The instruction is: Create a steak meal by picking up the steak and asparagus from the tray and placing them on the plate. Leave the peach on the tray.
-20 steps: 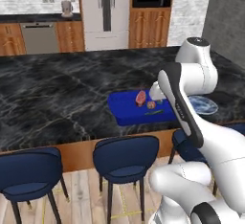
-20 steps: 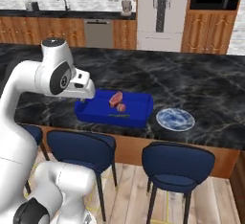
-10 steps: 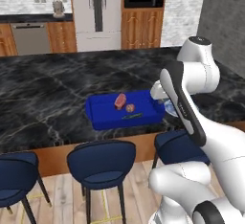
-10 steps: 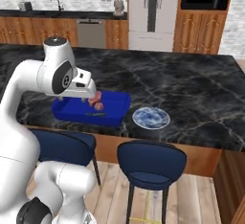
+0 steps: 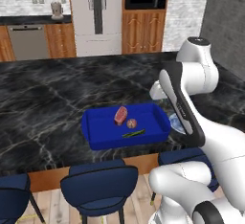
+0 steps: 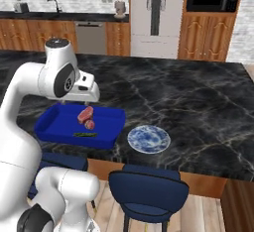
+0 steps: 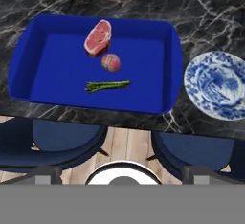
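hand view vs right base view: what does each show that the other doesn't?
Only the hand view: the top-down layout in the tray, with the asparagus lying apart from the peach, which sits just beside the steak.

Only the right base view: the arm over the tray's near end, plus fridge, microwave, dishwasher and sink behind the island.

Both: tray with all three foods, plate bare beside it on the black marble counter, blue stools below.

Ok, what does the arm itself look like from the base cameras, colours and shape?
The arm is glossy white, built of thick rounded segments. Its joints are dark grey to black, with a round dark cap on the side of the upper joint. A dark band runs along one link in the left base view. I can make out small lettering on that band, but no cables.
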